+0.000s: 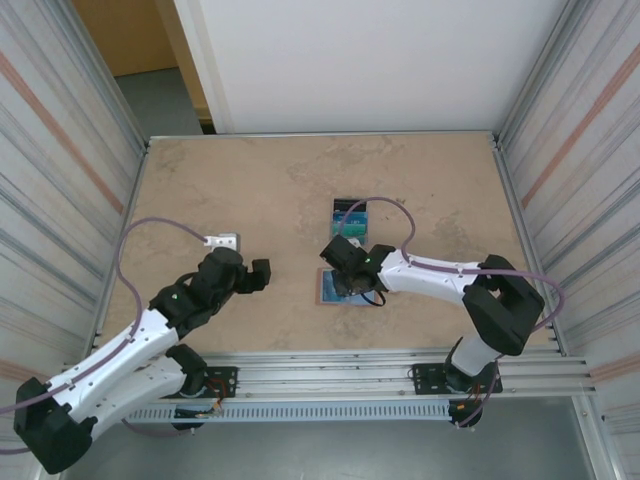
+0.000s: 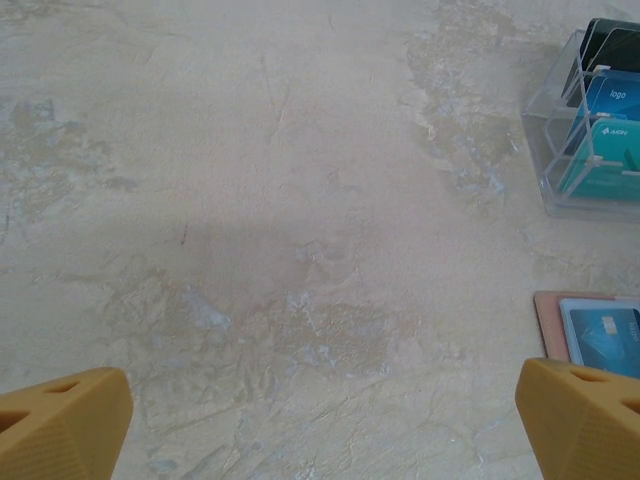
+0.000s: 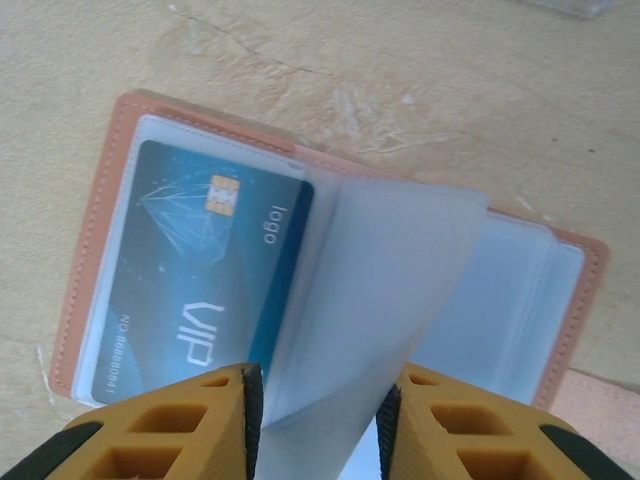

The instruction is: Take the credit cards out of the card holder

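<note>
Credit cards [image 3: 200, 270]: one in card holder [image 3: 85, 250]; left pincer [image 2: 320, 415] released; right pincer [image 3: 318, 420] straddles clear sleeve [image 3: 380, 290], grip unclear.

A wide sandy-brown counter [image 1: 250, 180] with pale blotches takes up the middle of the top picture. A small see-through stand [image 1: 345, 208] sits just above the middle. In the left wrist picture, the stand [image 2: 553, 195] is at the upper right. Grey stripy walls [image 1: 60, 150] run down both sides. A big white board [image 1: 380, 60] stands at the top. A shiny metal rail [image 1: 330, 365] runs along the bottom.
</note>
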`<state>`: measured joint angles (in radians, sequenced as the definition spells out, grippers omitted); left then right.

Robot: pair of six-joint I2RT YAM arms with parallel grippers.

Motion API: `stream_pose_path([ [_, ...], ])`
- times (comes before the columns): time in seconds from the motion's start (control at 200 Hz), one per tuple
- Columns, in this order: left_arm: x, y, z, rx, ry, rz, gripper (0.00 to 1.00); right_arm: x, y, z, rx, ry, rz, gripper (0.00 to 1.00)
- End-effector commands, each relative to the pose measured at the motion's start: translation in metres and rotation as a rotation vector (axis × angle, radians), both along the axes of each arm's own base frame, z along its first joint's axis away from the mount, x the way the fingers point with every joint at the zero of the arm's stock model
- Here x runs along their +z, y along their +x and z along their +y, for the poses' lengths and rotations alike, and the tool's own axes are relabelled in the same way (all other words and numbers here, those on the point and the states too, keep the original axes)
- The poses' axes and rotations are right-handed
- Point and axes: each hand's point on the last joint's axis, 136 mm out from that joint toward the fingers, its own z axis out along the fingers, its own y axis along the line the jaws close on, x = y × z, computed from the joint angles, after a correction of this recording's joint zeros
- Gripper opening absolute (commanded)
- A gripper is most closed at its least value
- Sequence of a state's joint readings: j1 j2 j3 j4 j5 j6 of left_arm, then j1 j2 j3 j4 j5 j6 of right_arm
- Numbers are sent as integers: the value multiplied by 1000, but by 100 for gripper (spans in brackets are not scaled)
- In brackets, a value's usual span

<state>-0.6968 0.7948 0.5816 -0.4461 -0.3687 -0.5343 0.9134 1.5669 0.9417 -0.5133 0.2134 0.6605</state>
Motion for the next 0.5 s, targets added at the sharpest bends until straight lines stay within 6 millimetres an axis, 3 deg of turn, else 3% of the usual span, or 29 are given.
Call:
stream_pose_path([
  [0.0, 16, 4, -3, -8, 16, -40, 99, 5, 0, -17, -60, -12, -11, 38],
  [0.215, 15, 4, -17, -25, 86, -40, 99, -4, -4, -36, -119, -19, -2, 40],
  [0.496, 3, 9, -54, -82, 126, -20, 99, -16, -13, -64, -186, -29, 11, 42],
])
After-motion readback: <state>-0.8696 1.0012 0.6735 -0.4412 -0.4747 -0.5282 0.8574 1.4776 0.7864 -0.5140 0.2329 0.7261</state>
